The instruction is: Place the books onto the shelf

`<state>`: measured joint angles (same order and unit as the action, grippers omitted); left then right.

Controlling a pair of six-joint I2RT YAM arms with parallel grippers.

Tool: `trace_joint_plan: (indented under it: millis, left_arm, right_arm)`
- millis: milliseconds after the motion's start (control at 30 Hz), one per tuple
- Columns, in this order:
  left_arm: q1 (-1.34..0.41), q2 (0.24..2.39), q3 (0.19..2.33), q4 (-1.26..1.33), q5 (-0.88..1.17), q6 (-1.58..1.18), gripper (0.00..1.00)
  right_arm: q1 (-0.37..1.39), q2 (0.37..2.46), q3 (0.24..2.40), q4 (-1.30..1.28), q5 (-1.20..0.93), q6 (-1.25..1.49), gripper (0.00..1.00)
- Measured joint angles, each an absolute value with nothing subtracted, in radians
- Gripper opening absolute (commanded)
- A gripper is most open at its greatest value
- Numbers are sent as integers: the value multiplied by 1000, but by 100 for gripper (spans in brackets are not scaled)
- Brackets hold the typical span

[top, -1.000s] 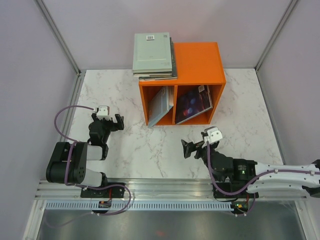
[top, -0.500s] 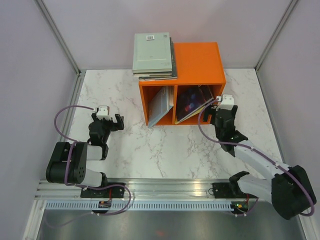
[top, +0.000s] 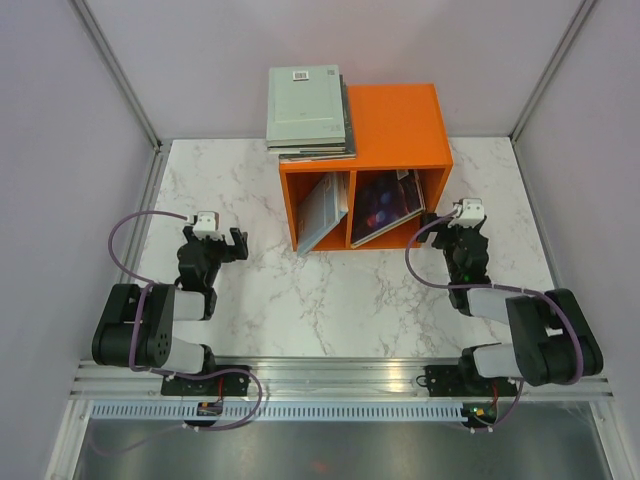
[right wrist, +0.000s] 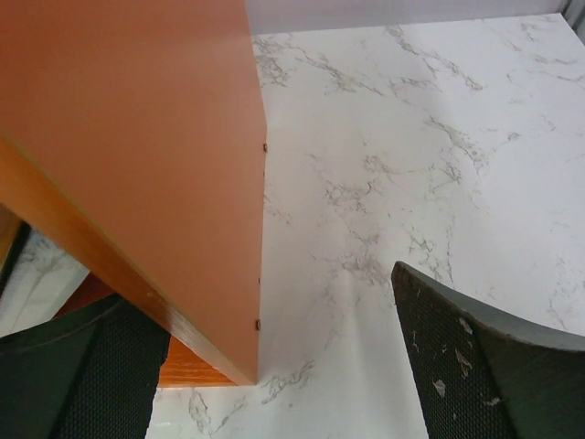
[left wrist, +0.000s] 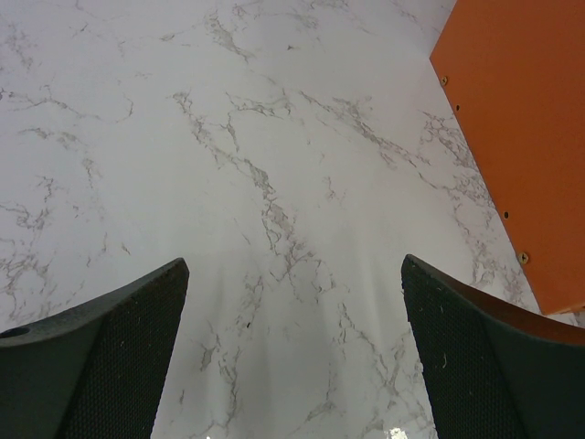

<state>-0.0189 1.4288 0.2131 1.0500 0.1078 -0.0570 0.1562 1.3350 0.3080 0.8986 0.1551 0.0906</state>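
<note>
The orange shelf [top: 395, 120] stands at the back of the table. A stack of books [top: 306, 105] lies on its top, overhanging the left edge. A pale book [top: 322, 210] leans in the left cubby and a dark blue-purple book [top: 385, 208] leans in the right cubby. My right gripper [top: 462, 222] is open by the shelf's front right corner. In the right wrist view that corner of the shelf [right wrist: 137, 137] shows between the spread fingers of the right gripper [right wrist: 260, 293]. My left gripper [top: 213, 236] is open over bare table left of the shelf, and the left gripper [left wrist: 292, 265] holds nothing.
Grey partition walls [top: 60, 150] close in the marble table [top: 330, 290] on the left, back and right. The shelf's orange side [left wrist: 521, 137] shows at the right of the left wrist view. A metal rail [top: 330, 370] with the arm bases runs along the near edge.
My right arm swung from the front middle of the table up to the right cubby, then drew right to the shelf's front right corner. The left arm has not moved.
</note>
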Motion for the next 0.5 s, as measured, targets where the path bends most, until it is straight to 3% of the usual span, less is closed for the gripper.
trace_joint_plan:
  millis: [200, 500]
  left_arm:
    - [-19, 1429, 213, 1050, 108, -57, 100]
    - [-19, 1429, 213, 1050, 107, -57, 100]
  right_arm:
    - [131, 1482, 179, 1236, 86, 101, 98]
    - [115, 1522, 205, 1219, 54, 92, 98]
